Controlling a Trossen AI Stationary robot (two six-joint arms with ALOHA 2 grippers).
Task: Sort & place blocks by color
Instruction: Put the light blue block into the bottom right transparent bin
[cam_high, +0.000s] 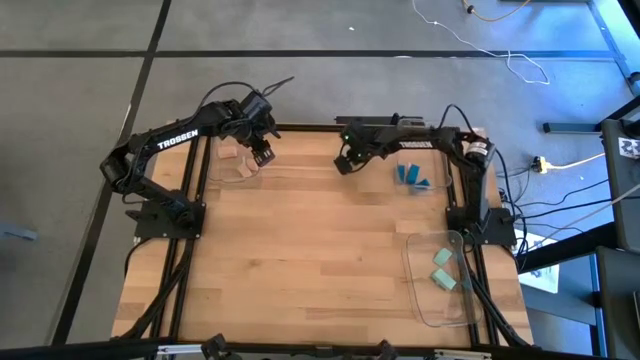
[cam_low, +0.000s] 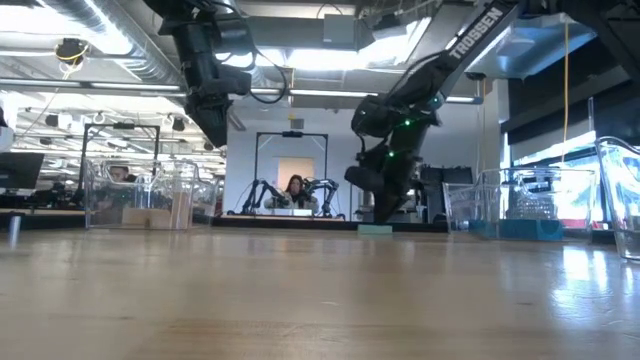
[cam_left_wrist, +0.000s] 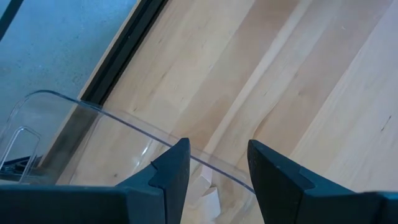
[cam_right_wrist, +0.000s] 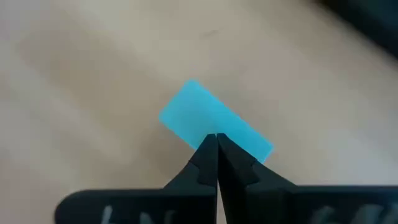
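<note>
1. High view: the right hand (cam_high: 345, 163) hangs over the far middle of the pale wooden counter (cam_high: 300, 260), just short of the clear plastic tray (cam_high: 428, 180) at the far right, where bright blue blocks (cam_high: 410, 175) already lie. Two pale mint green blocks (cam_high: 442, 270) sit in another clear tray (cam_high: 420, 290) at the near right. The left hand (cam_high: 262, 152) hovers at the edge of the far-left clear tray (cam_high: 232, 172), which holds light tan wooden blocks (cam_high: 232, 155).

2. Low view: both arms hang above the counter; a small mint-looking block (cam_low: 375, 229) lies on the wood below the right arm, its hand (cam_low: 372, 205) just above it.

3. Left wrist view: the left hand (cam_left_wrist: 214, 165) stands open and empty over the clear tray rim (cam_left_wrist: 124, 121), with a tan wooden block (cam_left_wrist: 205, 198) beneath it. I judge it has nothing to carry here.

4. Right wrist view: the right hand's fingertips (cam_right_wrist: 216, 146) are pressed together with nothing between them, directly above a flat blue-green block (cam_right_wrist: 208, 121) lying on the counter.

5. Judgement: the step in hand is picking up this last loose block. The next move calls for spreading the fingers, lowering to straddle the block's narrow sides, then closing. Its hue is uncertain between views, so the tray choice needs care.
</note>
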